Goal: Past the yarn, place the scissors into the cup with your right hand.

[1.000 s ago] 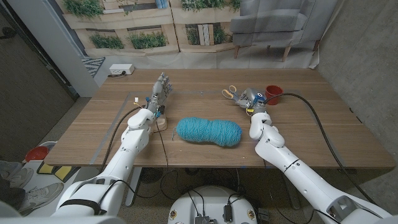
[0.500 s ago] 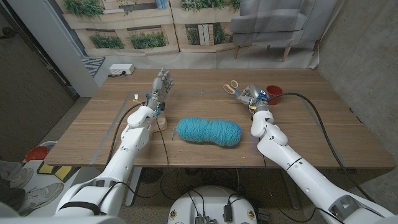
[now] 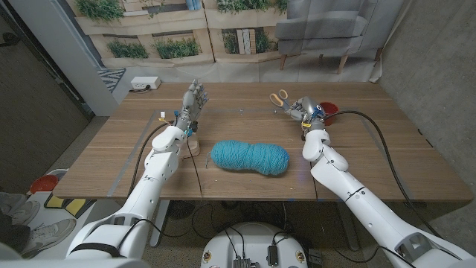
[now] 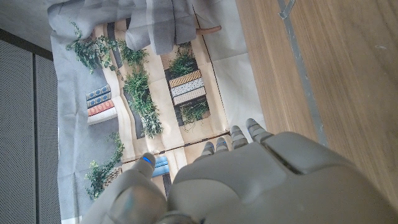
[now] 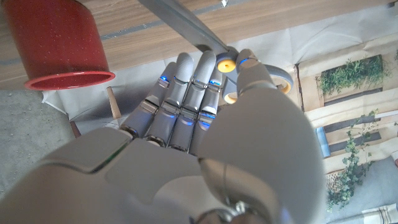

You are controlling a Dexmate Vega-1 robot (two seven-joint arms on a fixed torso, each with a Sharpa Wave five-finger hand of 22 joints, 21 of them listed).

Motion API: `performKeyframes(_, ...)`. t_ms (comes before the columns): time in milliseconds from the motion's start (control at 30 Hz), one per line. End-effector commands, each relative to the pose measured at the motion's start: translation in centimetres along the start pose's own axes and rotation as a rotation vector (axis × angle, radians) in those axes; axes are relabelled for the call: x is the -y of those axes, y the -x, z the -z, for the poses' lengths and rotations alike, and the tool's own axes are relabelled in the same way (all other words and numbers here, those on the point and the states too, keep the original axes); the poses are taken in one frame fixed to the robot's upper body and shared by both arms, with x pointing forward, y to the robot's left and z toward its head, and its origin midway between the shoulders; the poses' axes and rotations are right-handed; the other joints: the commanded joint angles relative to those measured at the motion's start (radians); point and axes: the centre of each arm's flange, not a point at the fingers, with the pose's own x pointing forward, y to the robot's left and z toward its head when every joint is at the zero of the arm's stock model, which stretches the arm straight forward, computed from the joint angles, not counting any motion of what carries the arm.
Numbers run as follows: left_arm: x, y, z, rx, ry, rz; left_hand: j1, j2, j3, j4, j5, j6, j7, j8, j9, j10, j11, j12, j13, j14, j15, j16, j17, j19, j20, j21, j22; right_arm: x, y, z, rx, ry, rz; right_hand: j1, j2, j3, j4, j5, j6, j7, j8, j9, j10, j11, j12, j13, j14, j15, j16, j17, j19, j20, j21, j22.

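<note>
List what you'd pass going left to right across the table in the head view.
White box at the far left edge → left hand → blue yarn → scissors, held by the right hand → red cup.

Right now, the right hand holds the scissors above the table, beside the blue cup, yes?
Not quite: the cup is red, not blue, as the head view shows. The right hand does hold the scissors above the table, beside that cup.
</note>
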Motion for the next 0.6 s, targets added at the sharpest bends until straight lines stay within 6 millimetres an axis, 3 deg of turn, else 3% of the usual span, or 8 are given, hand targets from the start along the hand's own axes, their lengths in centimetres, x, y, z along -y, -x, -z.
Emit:
performKeyframes(33,0.06,-0.03,-0.14,0.005,0.003,-0.001,0.006,0.005,-0.005,0.0,0.003,-0.111,0.0,0.003,0.005,-0.148,0.004,0.004,0.003,-0.173,0.0,0.005,0.005,-0.074,0.0,0.0,0.002,0.63,-0.32,0.27,-0.002,-0.093,0.036,0.107,0.105,0.033,-0.003,0.005,0.051,-0.001,0.074,0.13,0.008,0.0,0.003,0.004,0.029,-0.115,0.005,0.005,-0.006,-0.001,0.007,0.004)
performKeyframes(367,-0.02,-0.06,-0.12,0.006,0.003,-0.003,0.007,0.005,-0.006,0.0,0.003,-0.111,0.0,0.003,0.005,-0.148,0.002,0.004,0.003,-0.173,-0.001,0.005,0.004,-0.073,0.0,-0.001,0.002,1.01,-0.48,0.55,0.0,-0.159,0.065,0.107,0.101,0.037,-0.004,0.007,0.055,0.003,0.071,0.128,0.012,0.0,0.004,0.007,0.026,-0.115,0.008,0.007,-0.013,0.004,0.017,0.007)
performKeyframes(600,-0.05,0.02,-0.15,0.006,0.003,-0.003,0.007,0.005,-0.007,0.0,0.003,-0.112,0.0,0.002,0.005,-0.148,0.003,0.004,0.003,-0.172,0.001,0.005,0.004,-0.073,0.002,-0.001,0.002,1.22,-0.46,0.62,0.002,-0.198,0.095,0.106,0.094,0.041,-0.005,0.008,0.056,0.0,0.068,0.13,-0.002,0.001,0.005,0.022,-0.005,-0.111,0.003,0.009,-0.037,0.021,0.024,0.012)
